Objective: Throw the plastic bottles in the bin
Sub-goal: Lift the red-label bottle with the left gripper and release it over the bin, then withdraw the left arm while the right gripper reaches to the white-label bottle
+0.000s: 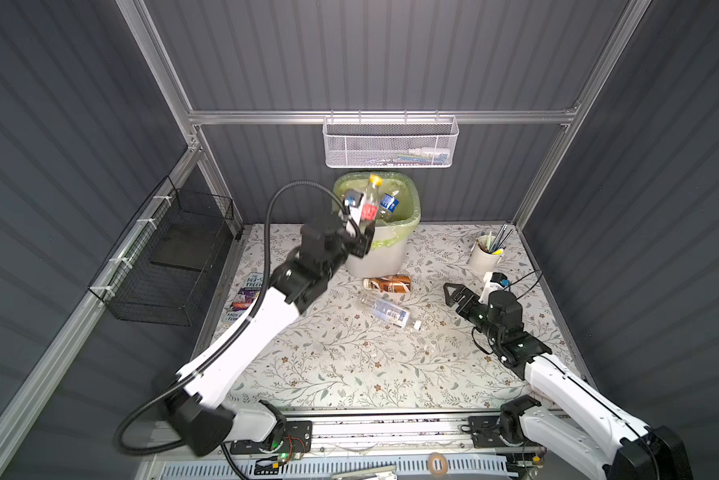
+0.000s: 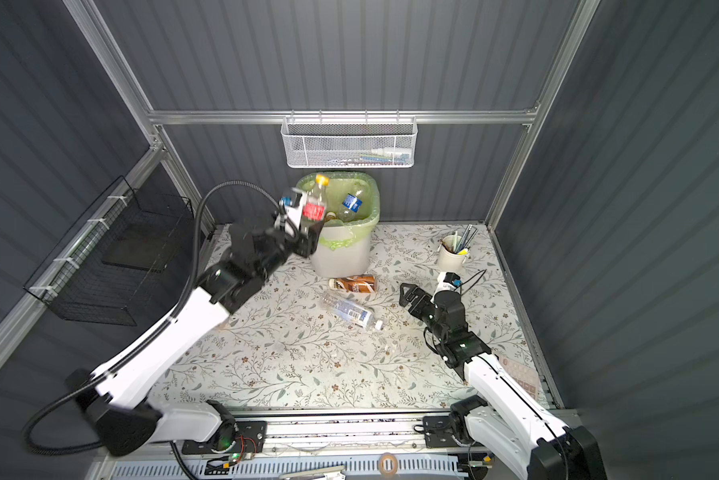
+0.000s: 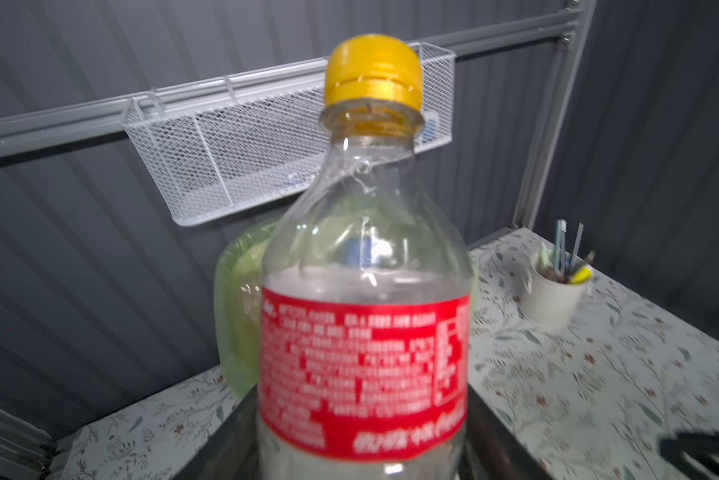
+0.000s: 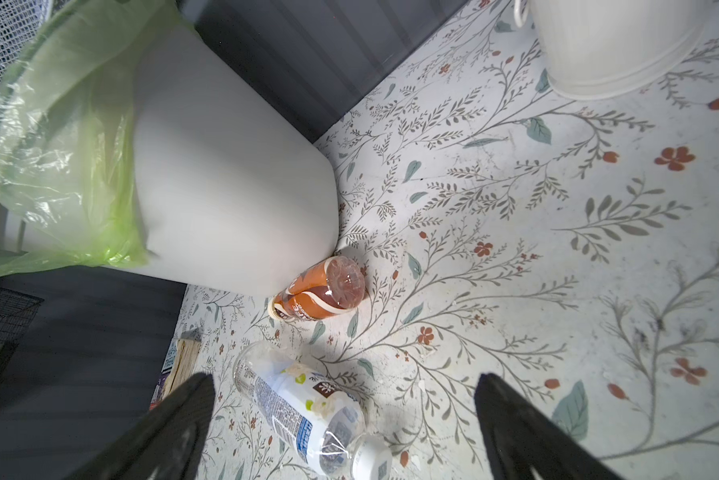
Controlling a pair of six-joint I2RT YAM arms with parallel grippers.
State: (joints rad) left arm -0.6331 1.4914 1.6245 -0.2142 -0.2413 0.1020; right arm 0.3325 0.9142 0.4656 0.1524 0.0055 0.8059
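Right wrist cam here: my right pincer [image 4: 343, 376] is spread wide over the floral surface [image 4: 515, 199]. A clear bottle with a white-and-blue label [image 4: 304, 411] lies on its side in the gap between the fingers [image 4: 171, 428]. Beyond it, a brown-labelled bottle [image 4: 320, 291] lies right against the foot of the bin [image 4: 225, 187], which has a green bag [image 4: 58, 145] folded over its rim. There's also a white cup [image 4: 611, 41], well apart from both bottles.

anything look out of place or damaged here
Two bottles lie on their sides on the table before the bin: a brown-labelled bottle by its base and a white-capped clear bottle nearer the front. In the left wrist view, the red-labelled bottle shows a crease below its neck.
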